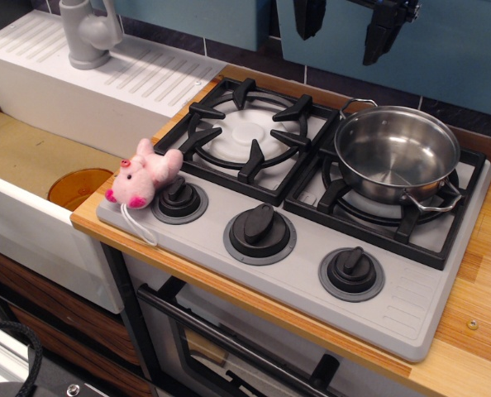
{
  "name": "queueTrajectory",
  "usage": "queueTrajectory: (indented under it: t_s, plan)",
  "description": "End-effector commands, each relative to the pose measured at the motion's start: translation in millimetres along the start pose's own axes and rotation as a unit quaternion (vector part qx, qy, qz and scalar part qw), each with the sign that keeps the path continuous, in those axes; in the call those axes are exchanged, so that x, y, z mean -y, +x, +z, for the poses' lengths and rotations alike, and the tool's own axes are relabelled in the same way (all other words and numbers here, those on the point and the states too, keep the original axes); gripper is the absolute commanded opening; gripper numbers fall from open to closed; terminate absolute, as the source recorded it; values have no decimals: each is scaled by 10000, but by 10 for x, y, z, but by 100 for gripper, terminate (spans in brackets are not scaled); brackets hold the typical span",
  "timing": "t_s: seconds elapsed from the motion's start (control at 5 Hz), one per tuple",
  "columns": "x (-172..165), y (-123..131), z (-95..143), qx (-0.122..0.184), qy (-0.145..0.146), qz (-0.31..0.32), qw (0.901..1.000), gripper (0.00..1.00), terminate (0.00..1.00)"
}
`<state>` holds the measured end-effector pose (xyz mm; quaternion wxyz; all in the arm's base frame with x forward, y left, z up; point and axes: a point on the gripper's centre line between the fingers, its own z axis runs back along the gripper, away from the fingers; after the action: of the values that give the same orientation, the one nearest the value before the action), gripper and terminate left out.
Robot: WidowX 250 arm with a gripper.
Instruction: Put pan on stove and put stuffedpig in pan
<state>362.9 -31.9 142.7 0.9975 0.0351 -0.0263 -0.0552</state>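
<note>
The shiny steel pan (397, 153) stands empty on the right burner of the light grey stove (427, 306). The pink stuffedpig (142, 175) lies at the stove's front left corner, against the left knob (179, 200), with its white string trailing toward the front edge. My gripper (345, 25) hangs high at the top of the view, above and behind the pan. Its two black fingers (382, 35) stand apart and hold nothing. Its upper part is cut off by the frame.
The left burner grate (247, 126) is bare. A sink (30, 157) with an orange bowl (78, 186) and a grey faucet (88, 33) lies to the left. A wooden counter (481, 298) borders the stove, with an oven door (229, 343) below.
</note>
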Motion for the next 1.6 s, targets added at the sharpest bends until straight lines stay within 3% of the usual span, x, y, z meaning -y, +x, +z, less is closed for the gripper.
queueTrajectory:
  t_s: [0.0, 0.6, 1.0, 1.2, 1.4]
  plan:
    - [0, 0, 0, 0, 0, 0, 10000, 100, 0]
    - [161, -15, -636, 599, -173, 3, 9981, 100, 0]
    - [221, -90, -838, 837, -188, 32, 9963, 100, 0]
    - [265, -102, -893, 852, -310, 108, 9958, 0, 0]
    - [265, -51, -923, 870, -355, 109, 9955, 0, 0]
